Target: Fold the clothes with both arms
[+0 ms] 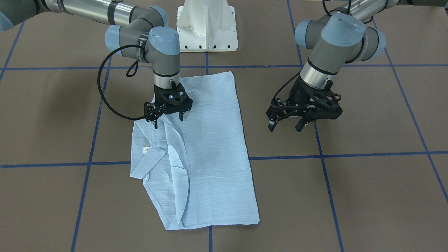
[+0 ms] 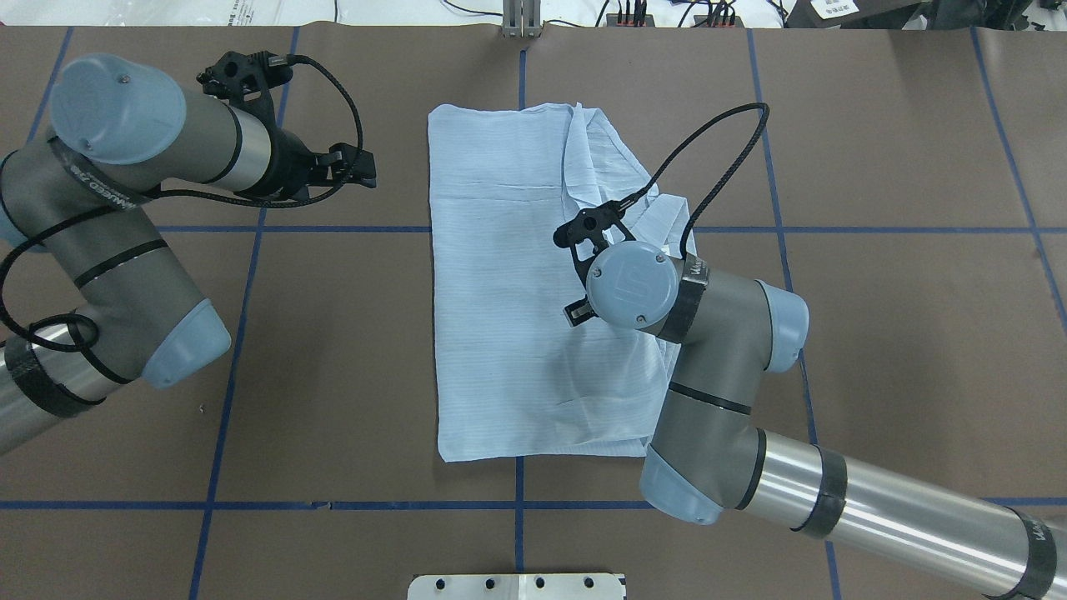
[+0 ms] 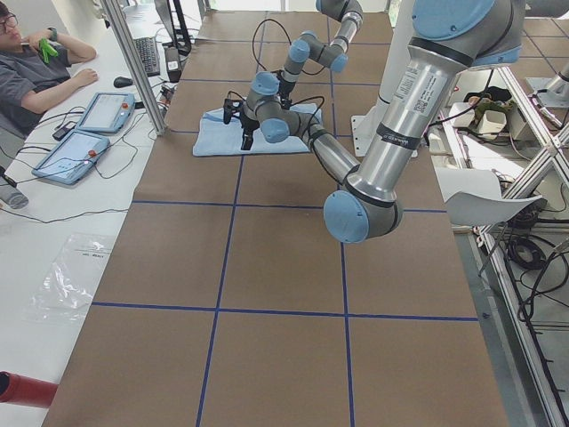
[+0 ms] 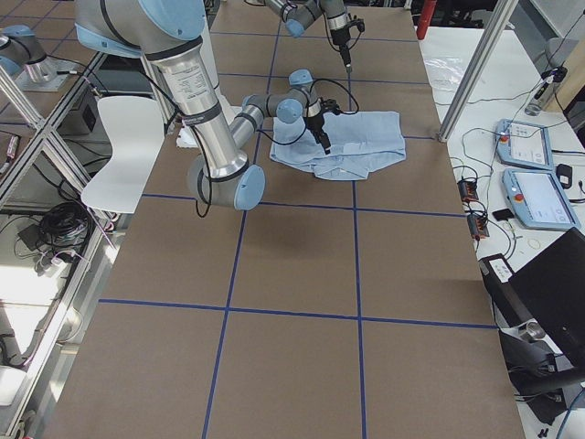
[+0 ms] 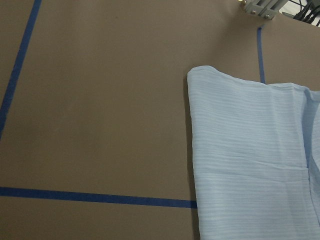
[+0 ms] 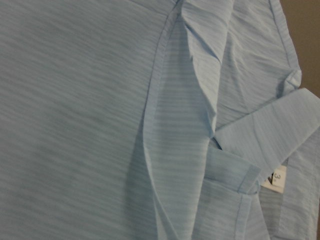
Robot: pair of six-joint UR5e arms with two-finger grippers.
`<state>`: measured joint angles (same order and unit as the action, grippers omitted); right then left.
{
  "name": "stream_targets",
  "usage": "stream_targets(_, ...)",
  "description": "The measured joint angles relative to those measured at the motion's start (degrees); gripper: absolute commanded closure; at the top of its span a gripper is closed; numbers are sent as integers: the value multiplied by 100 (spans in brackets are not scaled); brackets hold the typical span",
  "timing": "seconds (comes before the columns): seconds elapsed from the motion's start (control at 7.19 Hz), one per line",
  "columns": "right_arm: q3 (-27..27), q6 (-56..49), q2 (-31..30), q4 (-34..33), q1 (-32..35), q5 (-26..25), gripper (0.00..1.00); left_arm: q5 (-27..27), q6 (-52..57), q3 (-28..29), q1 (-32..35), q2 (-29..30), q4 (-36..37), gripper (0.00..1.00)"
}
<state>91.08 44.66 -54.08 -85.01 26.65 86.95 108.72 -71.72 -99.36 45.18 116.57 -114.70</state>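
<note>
The light-blue striped shirt (image 1: 210, 147) lies folded into a long rectangle on the brown table, also seen from overhead (image 2: 500, 317). Its collar and white neck label (image 1: 146, 149) lie at the robot's right side, and the label shows in the right wrist view (image 6: 276, 178). My right gripper (image 1: 168, 122) is open and empty, pointing down just over the shirt near the collar. In the overhead view its wrist (image 2: 631, 283) hides the fingers. My left gripper (image 1: 285, 125) is open and empty, hovering above bare table beside the shirt's straight folded edge (image 5: 192, 150).
The white pedestal base (image 1: 206, 24) stands at the table's robot side. Blue tape lines (image 1: 350, 154) grid the brown table. An operator (image 3: 36, 62) sits at a side desk with tablets (image 3: 107, 111), beyond the table's far edge.
</note>
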Motion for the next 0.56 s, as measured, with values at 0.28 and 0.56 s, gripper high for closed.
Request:
stream_targets(0.28, -372, -199, 183, 225, 111, -24, 0, 0, 0, 33, 0, -1, -15, 0)
stream_targets(0.56, -427, -412, 160, 250, 231, -14, 0, 0, -2, 59, -1, 13, -17, 0)
